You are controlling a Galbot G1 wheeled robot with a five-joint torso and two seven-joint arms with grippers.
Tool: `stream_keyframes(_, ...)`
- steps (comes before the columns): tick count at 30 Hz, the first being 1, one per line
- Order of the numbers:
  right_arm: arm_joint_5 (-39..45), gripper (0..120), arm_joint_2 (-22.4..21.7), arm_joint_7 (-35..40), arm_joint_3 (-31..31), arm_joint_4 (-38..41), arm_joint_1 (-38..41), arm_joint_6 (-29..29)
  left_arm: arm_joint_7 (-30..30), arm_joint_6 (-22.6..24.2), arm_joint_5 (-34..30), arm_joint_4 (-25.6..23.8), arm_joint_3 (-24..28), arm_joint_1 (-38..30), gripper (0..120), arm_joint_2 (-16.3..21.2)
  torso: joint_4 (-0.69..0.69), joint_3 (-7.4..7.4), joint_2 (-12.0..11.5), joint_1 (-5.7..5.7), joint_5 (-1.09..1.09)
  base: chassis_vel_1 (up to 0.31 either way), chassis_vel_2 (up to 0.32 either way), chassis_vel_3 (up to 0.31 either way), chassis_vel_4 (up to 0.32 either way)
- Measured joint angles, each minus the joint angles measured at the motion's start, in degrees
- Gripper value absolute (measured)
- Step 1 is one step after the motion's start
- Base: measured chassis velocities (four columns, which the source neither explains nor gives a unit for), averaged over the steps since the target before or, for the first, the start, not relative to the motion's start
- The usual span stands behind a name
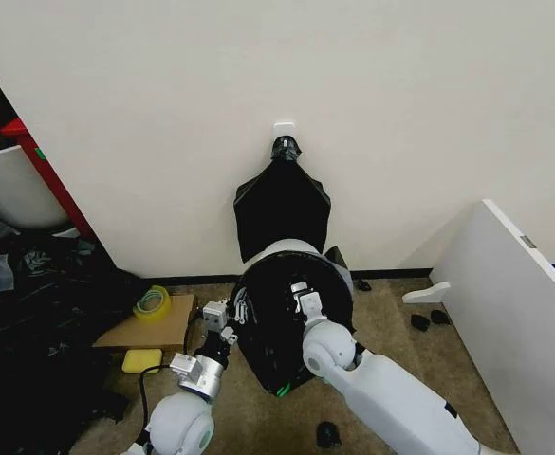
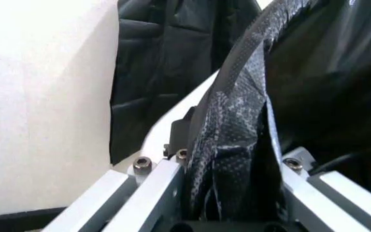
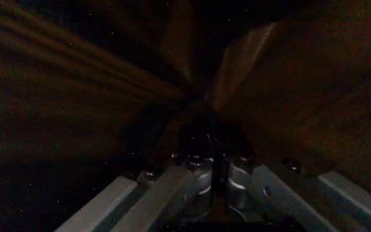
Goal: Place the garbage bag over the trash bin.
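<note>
- Against the foot of the cream wall I have the trash bin [image 1: 291, 248]; its white rim shows as an arc on the far side, just under the fan-shaped bunch of black bags [image 1: 282, 213] that hangs from a hook on the wall.
- The garbage bag [image 1: 272, 332] is already over the bin: glossy black plastic lines the mouth and drapes down the near side towards the carpet.
- My left claw [image 1: 228, 322] is at the bin's left edge. In the left wrist view a gathered fold of the garbage bag [image 2: 234, 145] runs straight down between its grey fingers [image 2: 150, 193], pinched there, with the bin's white rim [image 2: 172, 125] just behind the fold.
- My right claw [image 1: 301, 296] reaches over the bin's mouth from the near right and sits inside the black lining. In the right wrist view the right claw [image 3: 214, 176] is closed to almost nothing at the tips, with dark creased plastic converging on that point; it looks to be gripping the bag from inside.
- Left of the bin, on the carpet, lies a flat piece of cardboard [image 1: 154, 327] with a roll of tape [image 1: 152, 303] on it, and a yellow sponge [image 1: 141, 360] just in front.
- Right of the bin stands a white board [image 1: 519, 303].
</note>
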Motion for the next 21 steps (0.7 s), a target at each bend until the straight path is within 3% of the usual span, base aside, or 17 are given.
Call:
stream_keyframes(6, -2.8, 0, -0.6, -2.8, 0.4, 0.6, -0.2, 6.5, 0.0, 0.0, 0.1, 0.6, -0.3, -0.1, 1, 0.2, 0.00, 0.00, 0.0, 0.00, -0.01, 0.000, 0.000, 0.000, 0.000)
stream_keyframes(9, -6.0, 0, -1.7, -6.9, 0.9, 2.1, -1.7, 15.6, 0.1, -0.3, 0.1, 1.9, -0.9, -0.6, 1, 0.4, 0.01, 0.00, 0.0, 0.00, 0.00, 0.000, 0.000, 0.000, 0.000)
stream_keyframes(11, -5.3, 0, -2.6, -8.1, 0.9, 4.3, -3.3, 17.9, 0.0, -0.4, -0.1, 2.4, -1.2, -1.1, 1, 0.3, 0.00, 0.00, 0.0, 0.00, 0.00, 0.000, 0.000, 0.000, 0.000)
stream_keyframes(16, 1.6, 0, -3.6, -7.0, 0.1, 9.6, -5.4, 15.1, 0.0, -0.5, -0.4, 3.0, -1.5, -1.8, 1, 0.2, -0.01, 0.00, 0.0, 0.00, 0.00, 0.000, 0.000, 0.000, 0.000)
stream_keyframes(19, 9.2, 0, -3.3, -2.1, -0.1, 13.0, -5.7, 6.1, 0.0, -0.5, -0.5, 3.3, -1.5, -2.2, 1, 0.0, 0.00, 0.00, 0.0, 0.00, 0.00, 0.000, 0.000, 0.000, 0.000)
stream_keyframes(21, 10.8, 0, -3.1, -0.8, -0.1, 13.2, -5.5, 4.0, 0.0, -0.5, -0.5, 3.3, -1.5, -2.2, 1, -0.1, 0.00, 0.00, 0.0, 0.00, 0.00, 0.000, 0.000, 0.000, 0.000)
